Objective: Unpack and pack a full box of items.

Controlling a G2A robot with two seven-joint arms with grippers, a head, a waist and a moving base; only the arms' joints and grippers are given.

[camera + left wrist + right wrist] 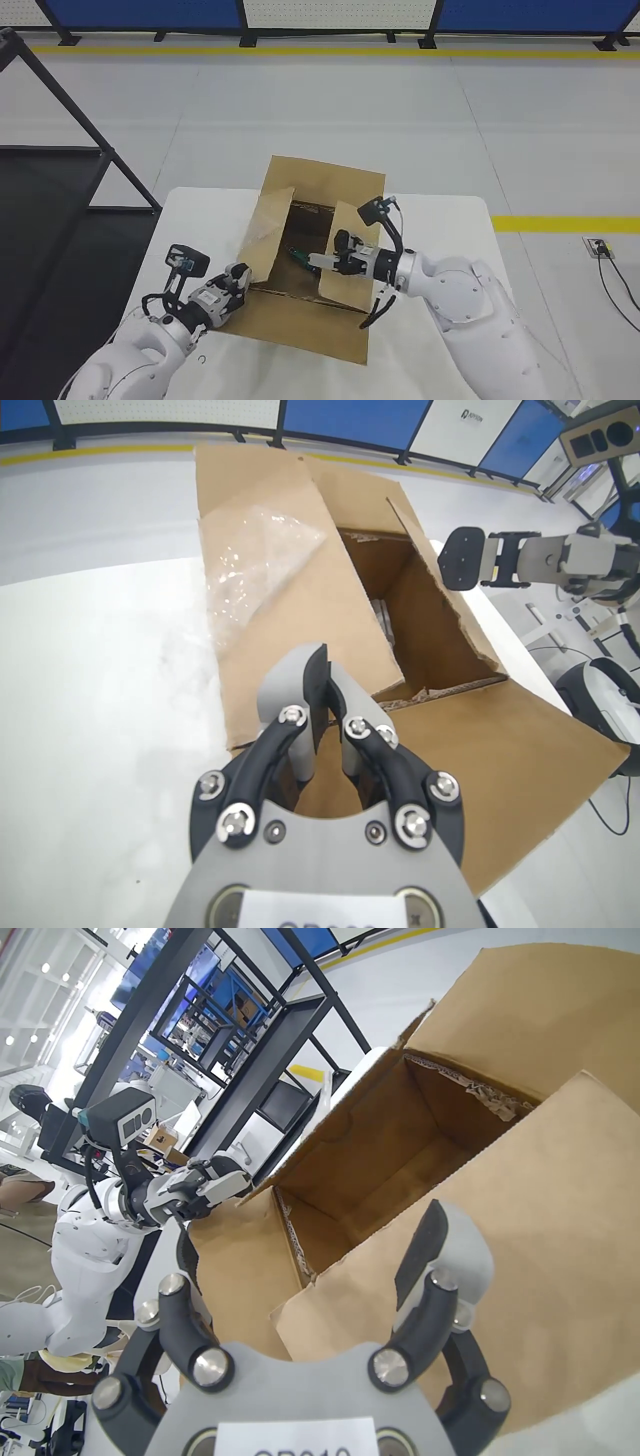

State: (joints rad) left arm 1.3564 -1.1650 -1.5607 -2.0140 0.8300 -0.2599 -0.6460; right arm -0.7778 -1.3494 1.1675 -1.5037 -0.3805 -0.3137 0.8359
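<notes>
An open cardboard box (310, 195) stands on the white table (440, 230) with its flaps spread. My left gripper (322, 672) is at the near left corner of the box (240, 276), shut on the corner of the left flap (280, 600). A crumpled clear plastic bag (250, 560) lies on that flap. My right gripper (325, 263) is open and straddles the upright right flap (500, 1208); both fingers are in plain sight. Deep inside the box lie a green item (298, 257) and something pale (382, 620).
A black metal rack (60, 190) stands left of the table. The near flap (300, 325) lies flat toward the table's front edge. Bare table shows right of the box (450, 235) and left of it (100, 650).
</notes>
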